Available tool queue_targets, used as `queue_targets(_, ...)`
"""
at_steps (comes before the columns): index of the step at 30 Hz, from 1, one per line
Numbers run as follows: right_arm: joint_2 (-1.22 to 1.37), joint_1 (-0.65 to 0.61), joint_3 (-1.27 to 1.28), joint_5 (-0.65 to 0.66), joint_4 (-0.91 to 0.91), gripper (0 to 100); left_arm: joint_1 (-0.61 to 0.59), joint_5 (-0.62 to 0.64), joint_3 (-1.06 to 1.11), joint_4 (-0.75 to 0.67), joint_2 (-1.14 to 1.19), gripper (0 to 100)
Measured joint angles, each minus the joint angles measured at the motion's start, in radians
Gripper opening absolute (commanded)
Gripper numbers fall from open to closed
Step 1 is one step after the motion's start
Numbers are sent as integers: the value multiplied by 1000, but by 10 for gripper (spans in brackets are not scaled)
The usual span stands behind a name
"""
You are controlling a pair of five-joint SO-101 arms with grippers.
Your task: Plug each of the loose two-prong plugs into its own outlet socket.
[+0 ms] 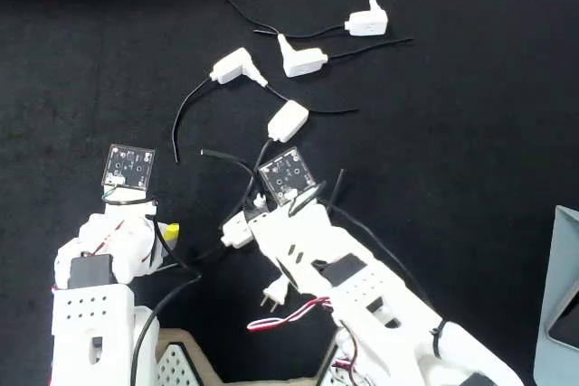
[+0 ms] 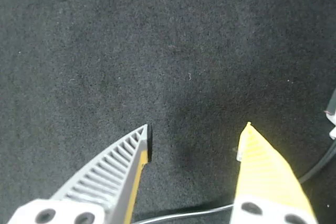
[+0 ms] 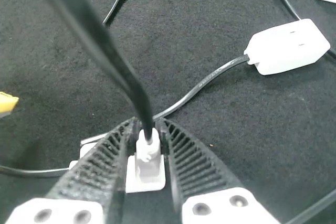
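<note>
- Left jaws: spread wide, gripping nothing, over bare bench [image 2: 173,51], well left of the held plug
- Right jaws: pressed together on a white plug [image 3: 146,174] at its cord end
- Second loose plug [image 1: 271,296]: nearer the robot's base than the held plug, untouched
- Nearest outlet socket [image 3: 286,45]: right under the held plug, slots empty
- Judgement: nothing seated; all mating remains
</note>
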Motion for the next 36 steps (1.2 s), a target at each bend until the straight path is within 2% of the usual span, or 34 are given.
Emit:
queue_targets(10, 25, 0, 0, -5, -3, 11, 0, 0, 0, 0, 0, 274)
queue_targets(16, 124, 0, -34, -5, -5, 11, 0, 0, 0, 0, 0, 274)
queue_targets(25, 160, 0, -123, 28, 121, 21, 0, 0, 0, 0, 0, 274)
queue_targets(31, 101, -2, -173, 28, 249, 190, 0, 0, 0, 0, 0, 274)
queue_targets(36, -31, -2, -230, 28, 417, 165, 0, 0, 0, 0, 0, 274)
